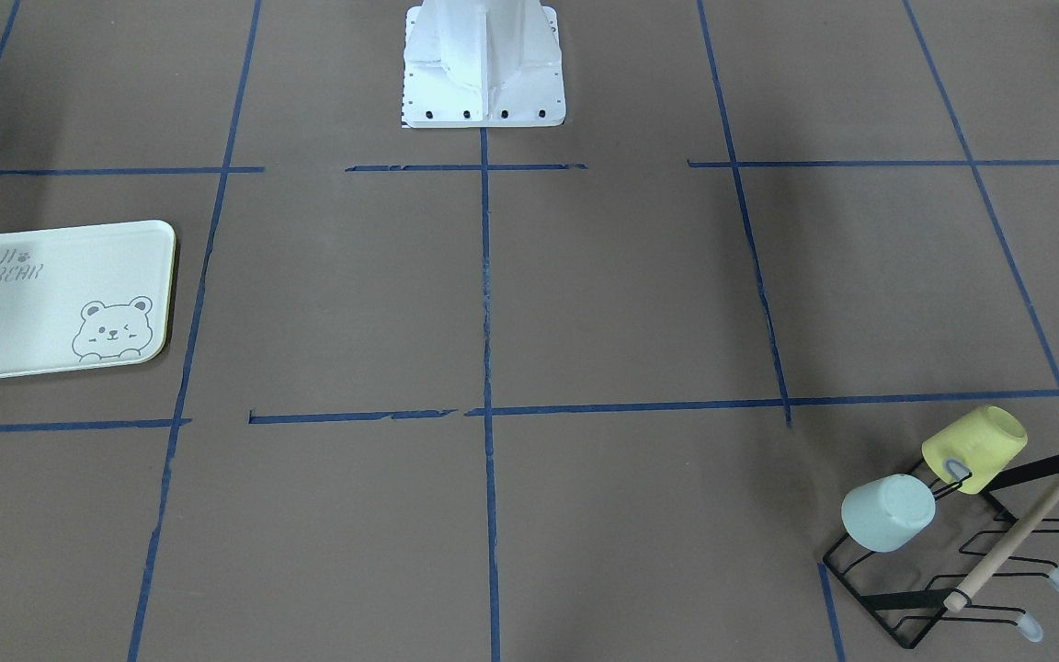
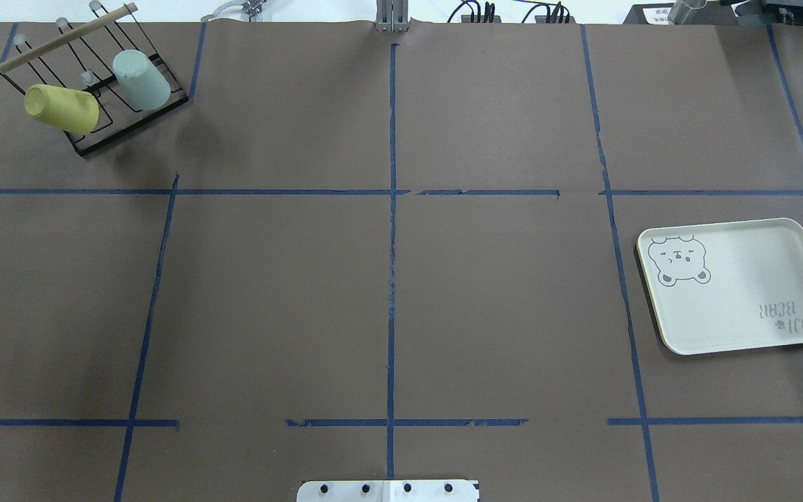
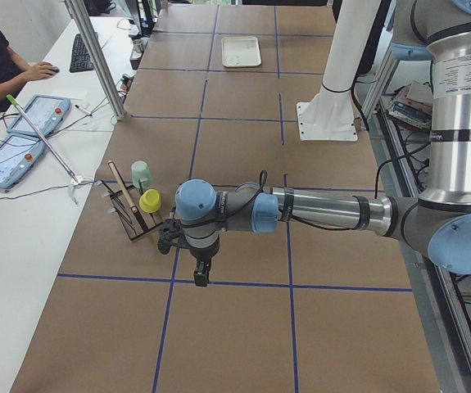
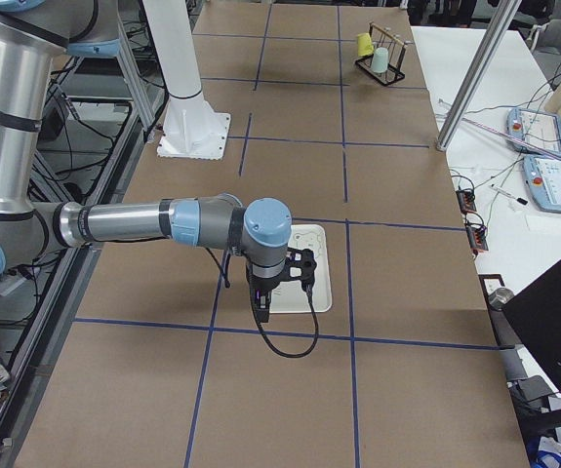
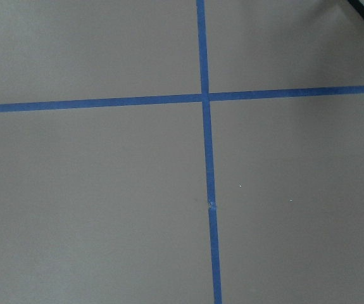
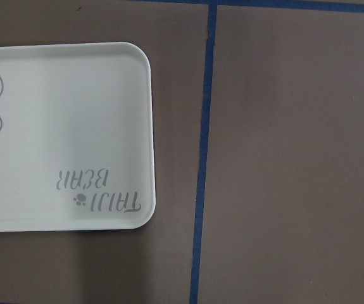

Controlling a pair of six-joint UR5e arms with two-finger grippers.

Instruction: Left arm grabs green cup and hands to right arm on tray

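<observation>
In the overhead view the green cup (image 2: 141,80) hangs tilted, bottom up, on a black wire rack (image 2: 133,127) at about 10 o'clock on the table. The yellow cup (image 2: 61,109) is on the same rack, at the green cup's 8 o'clock. The tray (image 2: 736,300) lies flat at 3 o'clock, well apart from the rack. The left gripper (image 3: 201,277) points down over the brown paper near the rack and touches neither cup. The right gripper (image 4: 261,310) hangs above the tray's edge. Whether either gripper's fingers are spread or pressed together cannot be told.
</observation>
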